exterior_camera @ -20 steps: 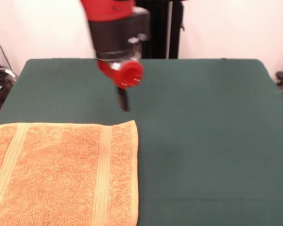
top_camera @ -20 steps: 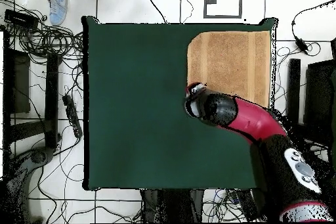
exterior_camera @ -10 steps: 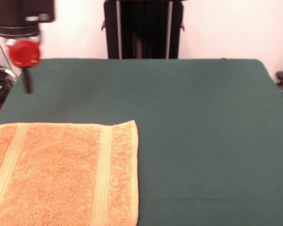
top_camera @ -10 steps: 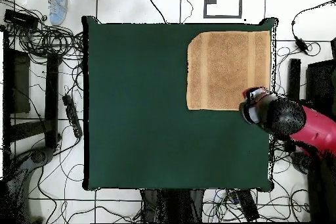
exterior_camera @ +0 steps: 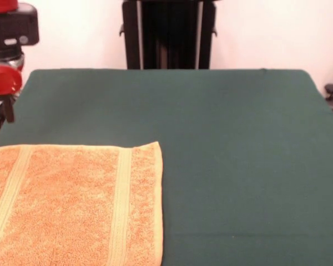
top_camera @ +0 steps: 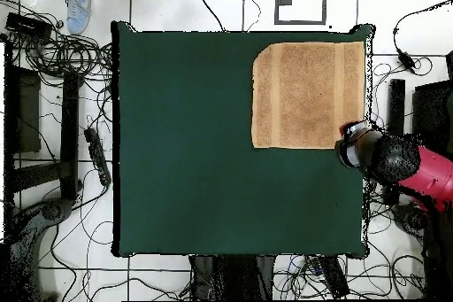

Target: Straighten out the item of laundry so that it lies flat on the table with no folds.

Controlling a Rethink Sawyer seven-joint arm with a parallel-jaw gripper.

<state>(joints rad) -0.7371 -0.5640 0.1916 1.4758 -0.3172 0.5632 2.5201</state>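
Note:
The item of laundry, an orange-tan terry towel [exterior_camera: 72,205] with ribbed bands, lies spread mostly flat on the green table [exterior_camera: 238,138] at the near left corner in the front view. From overhead the towel [top_camera: 308,95] sits in the upper right corner of the table [top_camera: 186,139], its upper left corner slanted, as if tucked under. My gripper [exterior_camera: 9,109] hangs over the table's left edge, behind the towel and clear of it, shut on nothing. Overhead, the gripper [top_camera: 352,151] is just below the towel's lower right corner, at the table's right edge.
A black stand [exterior_camera: 166,33] rises behind the table's far edge. Cables [top_camera: 53,95] cover the floor left of the table, and more lie to its right. A person's shoe [top_camera: 78,6] shows at the top left.
The arm has swung away from above the towel's edge out to the table's side and has risen a little higher there. The towel has not moved.

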